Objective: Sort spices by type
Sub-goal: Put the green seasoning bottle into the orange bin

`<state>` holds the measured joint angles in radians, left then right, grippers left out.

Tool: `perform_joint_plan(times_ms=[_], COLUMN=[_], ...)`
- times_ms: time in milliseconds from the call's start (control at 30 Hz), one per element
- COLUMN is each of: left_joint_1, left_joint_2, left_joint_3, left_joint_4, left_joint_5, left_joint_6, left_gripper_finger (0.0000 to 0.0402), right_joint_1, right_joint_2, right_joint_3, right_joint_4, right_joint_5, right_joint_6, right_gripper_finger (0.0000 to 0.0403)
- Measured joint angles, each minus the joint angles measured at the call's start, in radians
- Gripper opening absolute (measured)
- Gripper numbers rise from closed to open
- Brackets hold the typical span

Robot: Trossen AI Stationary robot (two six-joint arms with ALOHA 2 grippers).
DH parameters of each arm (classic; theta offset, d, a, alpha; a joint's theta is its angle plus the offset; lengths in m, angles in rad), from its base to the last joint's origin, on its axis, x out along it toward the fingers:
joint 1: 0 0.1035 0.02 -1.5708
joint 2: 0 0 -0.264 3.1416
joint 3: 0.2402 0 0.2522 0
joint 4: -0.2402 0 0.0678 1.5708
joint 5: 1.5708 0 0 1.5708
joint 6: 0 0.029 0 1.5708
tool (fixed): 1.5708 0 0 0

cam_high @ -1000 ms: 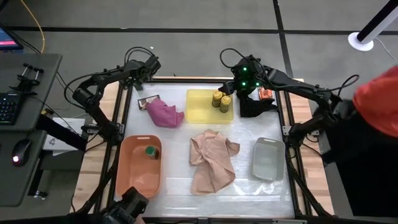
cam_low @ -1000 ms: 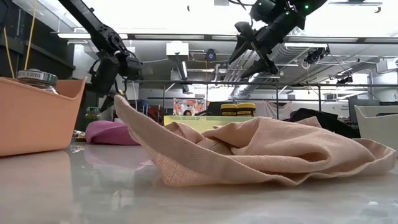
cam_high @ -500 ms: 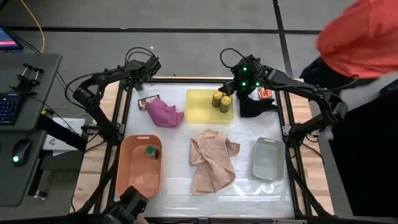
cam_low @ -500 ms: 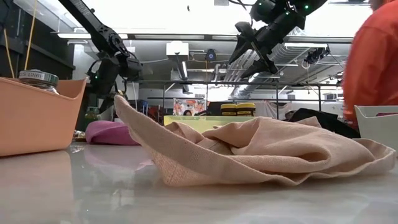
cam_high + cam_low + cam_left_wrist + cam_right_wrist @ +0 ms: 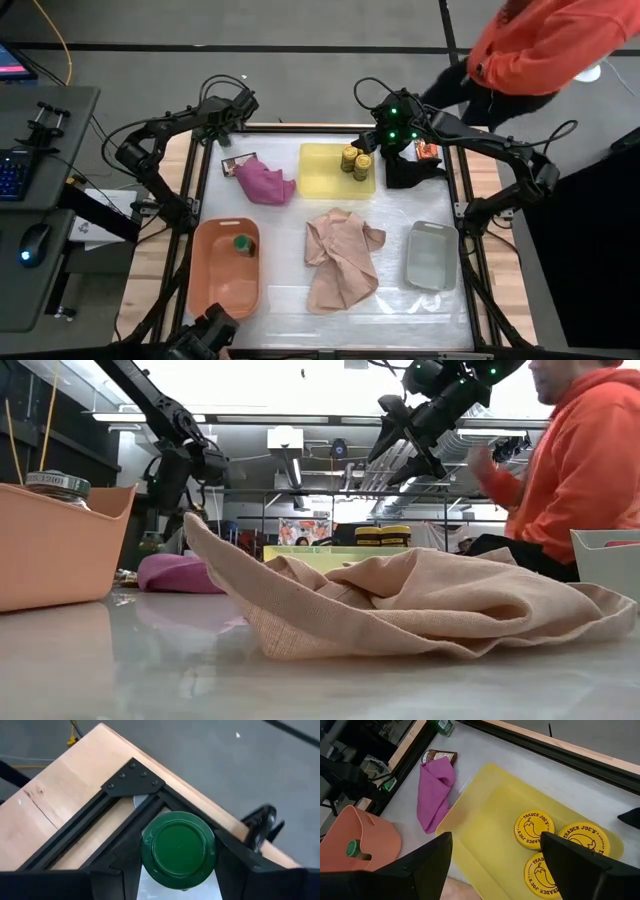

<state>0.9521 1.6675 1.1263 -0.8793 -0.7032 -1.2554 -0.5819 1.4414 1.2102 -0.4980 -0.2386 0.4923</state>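
A green-lidded jar stands in the table's far left corner, and my left gripper is shut on it. A second green-lidded jar sits in the orange tray. Three yellow-lidded jars stand in the yellow tray. My right gripper hangs open above that tray, touching nothing. A brown packet lies by the pink cloth. An orange-red packet lies by the black cloth. My left gripper has the jar's round side, just under the lid, between its two fingers, one on each side. The fingers slant down at it from the table's inner side. The jar stands upright in the corner; its foot is hidden by the lid.
A tan cloth lies crumpled in the middle and a grey tray sits at the near right. Black frame rails and the wooden edge close in the far left corner. A person in orange stands beyond the far right edge.
Both arms have kept their places. The person in orange has walked along the table's right side toward its far right corner.
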Motion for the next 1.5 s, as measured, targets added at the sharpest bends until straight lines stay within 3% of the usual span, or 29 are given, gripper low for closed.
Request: perform_joint_plan(times_ms=[367, 767, 967, 1167, 1500], left_joint_1=[-0.046, -0.109, -0.211, -0.382, -0.703], left_joint_2=[-0.093, -0.301, -0.414, -0.512, -0.672], left_joint_3=[-0.002, -0.002, -0.002, -0.002, -0.002], left_joint_4=[-0.007, -0.007, -0.001, 0.013, 0.007], left_joint_5=[-0.019, -0.001, 0.102, 0.256, 0.48], left_joint_6=[0.167, 0.413, 0.534, 0.614, 0.631], left_gripper_finger=[0.0166, 0.0165, 0.0165, 0.0165, 0.0163], right_joint_1=[0.0, 0.0, 0.0, 0.0, 0.051], right_joint_2=[-0.001, -0.001, -0.005, -0.005, -0.007], right_joint_3=[0.0, 0.0, 0.0, 0.0, 0.0], right_joint_4=[0.0, 0.001, 0.006, 0.013, 0.059], right_joint_5=[0.0, -0.002, -0.016, -0.078, -0.279], right_joint_6=[-0.021, -0.051, -0.071, -0.1, -0.103], right_gripper_finger=[0.0298, 0.0298, 0.0298, 0.0298, 0.0298])
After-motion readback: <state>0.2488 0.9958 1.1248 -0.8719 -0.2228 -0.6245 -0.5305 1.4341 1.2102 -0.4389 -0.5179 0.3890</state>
